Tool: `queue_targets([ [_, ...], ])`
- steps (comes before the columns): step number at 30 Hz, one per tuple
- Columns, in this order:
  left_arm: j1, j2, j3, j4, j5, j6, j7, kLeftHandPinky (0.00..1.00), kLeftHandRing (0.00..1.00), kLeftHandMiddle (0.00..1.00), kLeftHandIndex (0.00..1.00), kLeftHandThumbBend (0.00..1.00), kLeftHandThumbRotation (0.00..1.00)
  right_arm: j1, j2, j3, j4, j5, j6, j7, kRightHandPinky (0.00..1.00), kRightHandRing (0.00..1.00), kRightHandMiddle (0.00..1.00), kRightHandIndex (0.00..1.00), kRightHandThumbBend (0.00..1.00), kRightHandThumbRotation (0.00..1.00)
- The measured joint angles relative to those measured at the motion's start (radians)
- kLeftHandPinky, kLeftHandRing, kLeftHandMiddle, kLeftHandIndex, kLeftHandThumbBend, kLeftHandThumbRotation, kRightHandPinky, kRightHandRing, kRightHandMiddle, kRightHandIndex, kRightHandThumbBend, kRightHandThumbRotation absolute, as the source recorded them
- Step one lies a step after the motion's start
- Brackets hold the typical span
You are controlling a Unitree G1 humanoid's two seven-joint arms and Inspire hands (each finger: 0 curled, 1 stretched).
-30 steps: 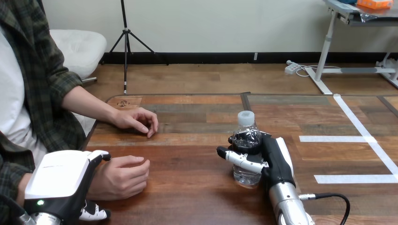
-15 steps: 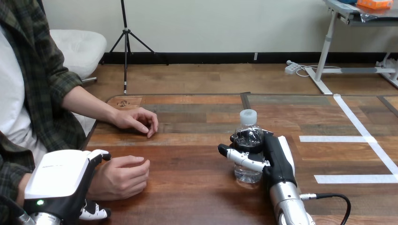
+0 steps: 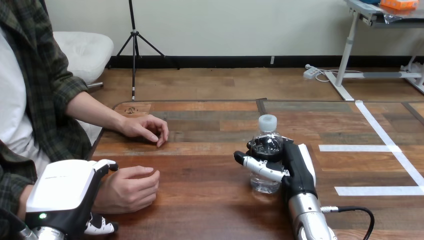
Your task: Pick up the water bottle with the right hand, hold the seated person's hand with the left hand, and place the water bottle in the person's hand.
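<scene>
A pale wall (image 3: 225,25) meets a wooden floor (image 3: 225,82). Upper left, a black tripod (image 3: 133,35) stands beside a white cushion (image 3: 82,52). Upper right is a white-legged desk (image 3: 348,50). White tape (image 3: 360,148) crosses the wooden worktop (image 3: 200,120).

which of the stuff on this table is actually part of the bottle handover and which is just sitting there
In the job: water bottle, right hand curled round it, left hand open beside the wrist of the person's near hand.
Just there: person's far hand resting on the table, white tape strips.
</scene>
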Motion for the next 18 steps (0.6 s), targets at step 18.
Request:
queue_targets([
  [18,0.0,0.0,0.0,0.001,0.0,-0.003,0.021,0.73,0.75,0.76,0.76,0.86,0.08,0.0,0.009,-0.024,-0.001,0.04,-0.04,0.027,0.44,0.44,0.44,0.4,0.68,0.0],
])
